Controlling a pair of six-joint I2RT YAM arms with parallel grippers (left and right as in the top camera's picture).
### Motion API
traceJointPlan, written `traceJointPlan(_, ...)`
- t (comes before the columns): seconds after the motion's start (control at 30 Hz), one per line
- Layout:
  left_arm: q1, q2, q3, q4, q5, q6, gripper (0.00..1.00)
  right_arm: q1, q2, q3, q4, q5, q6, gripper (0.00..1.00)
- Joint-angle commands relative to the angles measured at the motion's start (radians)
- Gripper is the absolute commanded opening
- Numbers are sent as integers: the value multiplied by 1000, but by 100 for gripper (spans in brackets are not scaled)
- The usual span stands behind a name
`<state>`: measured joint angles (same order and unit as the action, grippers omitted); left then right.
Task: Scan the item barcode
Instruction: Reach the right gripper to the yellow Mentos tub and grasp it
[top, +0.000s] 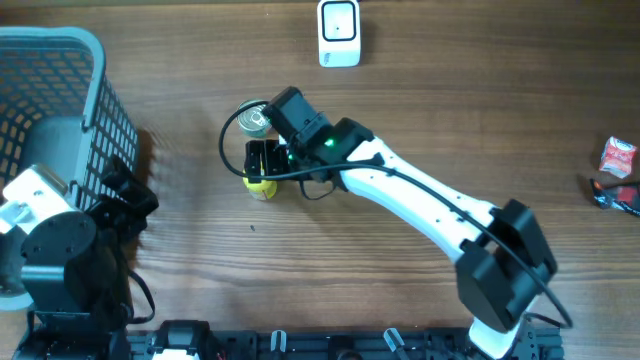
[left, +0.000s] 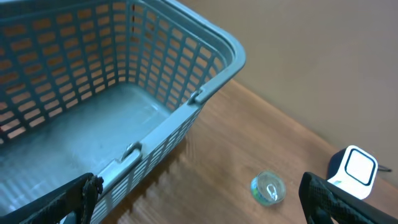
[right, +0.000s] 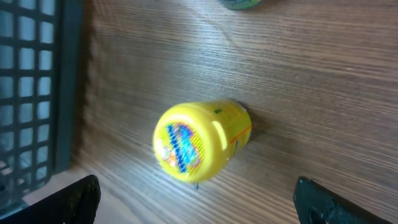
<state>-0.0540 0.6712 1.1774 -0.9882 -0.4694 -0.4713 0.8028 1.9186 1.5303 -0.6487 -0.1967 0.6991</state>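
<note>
We see yellow bottle (right: 198, 140) left of table (top: 450, 100) centre, just beside can (top: 255, 120), apparently on its side, cap toward table front, under right gripper (right: 198, 202). Its fingers spread wide either side, not touching. Left gripper (left: 199, 205) also open, by basket (left: 205, 81), farther off.

Bottle (right: 199, 140) right of basket (top: 90, 60), near can (top: 255, 121)
</note>
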Motion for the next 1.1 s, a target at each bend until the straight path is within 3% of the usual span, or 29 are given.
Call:
traceJointPlan(0.0, 0, 0, 1, -9, 16, -16, 100, 19, 103, 10, 24, 12, 38, 100)
traceJointPlan(0.43, 0, 0, 1, -31, 57, -16, 100, 52, 179, 11, 166, 8, 35, 98)
traceJointPlan(0.57, 0, 0, 1, -31, 57, -16, 100, 52, 184, 10, 146, 44, 33, 87)
traceJointPlan(0.67, 0, 0, 1, -31, 57, -16, 100, 52, 192, 10, 136, 44, 16, 72)
traceJointPlan(0.83, 0, 0, 1, -35, 58, -16, 100, 52, 203, 10, 89, 83, -89, 69)
traceJointPlan(0.97, 0, 0, 1, -39, 58, -16, 100, 50, 202, 10, 19, 153, -207, 59)
traceJointPlan(1.07, 0, 0, 1, -39, 58, -16, 100, 50, 202, 10, 7, 156, -384, 57)
